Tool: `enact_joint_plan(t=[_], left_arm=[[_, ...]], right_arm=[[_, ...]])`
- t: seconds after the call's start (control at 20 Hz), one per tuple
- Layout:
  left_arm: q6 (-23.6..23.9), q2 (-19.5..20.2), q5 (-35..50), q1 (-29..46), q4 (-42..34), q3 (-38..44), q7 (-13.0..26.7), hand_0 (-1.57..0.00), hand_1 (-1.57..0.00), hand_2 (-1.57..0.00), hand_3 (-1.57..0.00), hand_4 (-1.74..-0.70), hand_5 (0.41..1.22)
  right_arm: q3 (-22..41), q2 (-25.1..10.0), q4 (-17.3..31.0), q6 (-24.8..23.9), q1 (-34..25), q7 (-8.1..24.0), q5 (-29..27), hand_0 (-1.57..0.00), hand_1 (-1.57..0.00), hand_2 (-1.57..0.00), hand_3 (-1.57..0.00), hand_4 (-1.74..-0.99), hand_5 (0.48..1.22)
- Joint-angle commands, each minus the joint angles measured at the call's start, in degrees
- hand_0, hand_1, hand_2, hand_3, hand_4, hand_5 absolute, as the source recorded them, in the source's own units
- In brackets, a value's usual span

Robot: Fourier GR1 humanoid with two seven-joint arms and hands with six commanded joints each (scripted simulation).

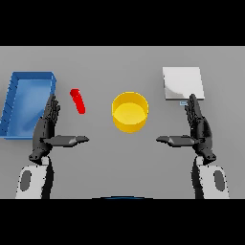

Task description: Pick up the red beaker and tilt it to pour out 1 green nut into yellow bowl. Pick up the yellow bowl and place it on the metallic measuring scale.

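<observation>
Red beaker [77, 101] lies mid-bench, left of yellow bowl [129, 111]; scale [183, 83] toward far right edge. Left robot hand [47, 131] and right robot hand [197, 129] both released, fingers straight, near edge.

A lab bench: metallic measuring scale [183, 83] and red beaker [78, 101] on a grey table [119, 158].

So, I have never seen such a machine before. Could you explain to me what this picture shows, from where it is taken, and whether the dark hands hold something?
This is one picture, taken from the robot's head, looking down at a grey table. The two dark shapes are its hands on white and grey arms: the left hand and the right hand. Both are open, fingers straight, thumbs pointing inward, and hold nothing. On the table lie a blue tray at far left, a small red beaker, a yellow bowl in the middle, and a metallic measuring scale at right.
</observation>
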Motion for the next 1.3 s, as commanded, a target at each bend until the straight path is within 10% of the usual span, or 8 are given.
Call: enact_joint_plan(t=[0.0,0.25,0.35,0.65,1.25], left_arm=[[0.0,0.0,0.1,0.2,-0.1,0.0,-0.1,0.0,0.0,0.0,0.0,-1.14,0.66],[-1.0,0.7,0.8,2.2,-1.3,0.1,-0.7,0.0,0.0,0.0,0.0,-1.14,0.66],[-1.7,3.2,-4.6,6.8,-8.3,-4.4,-3.1,0.0,0.0,0.0,0.0,-1.14,0.66],[-2.8,5.4,-6.7,9.5,-13.5,-6.6,2.6,0.0,0.0,0.0,0.0,-1.14,0.652],[-2.5,5.0,-7.6,-9.2,10.9,-2.1,1.9,0.0,0.0,0.0,0.0,-1.18,0.637]], right_arm=[[0.0,0.1,0.0,-0.1,0.0,0.0,0.0,0.0,0.0,0.0,0.0,-1.071,0.578],[0.6,0.8,0.0,-0.7,-0.4,0.2,0.6,0.0,0.0,0.0,0.0,-1.071,0.578],[5.2,-2.6,-3.9,-3.5,3.0,-6.0,11.3,0.0,0.0,0.0,0.0,-1.072,0.577],[7.7,-3.9,-7.1,-3.3,5.2,-5.7,15.3,0.0,0.0,0.0,0.0,-1.118,0.6],[6.9,-3.5,-6.6,-0.6,4.1,-4.8,11.5,0.0,0.0,0.0,0.0,-1.229,0.626]])
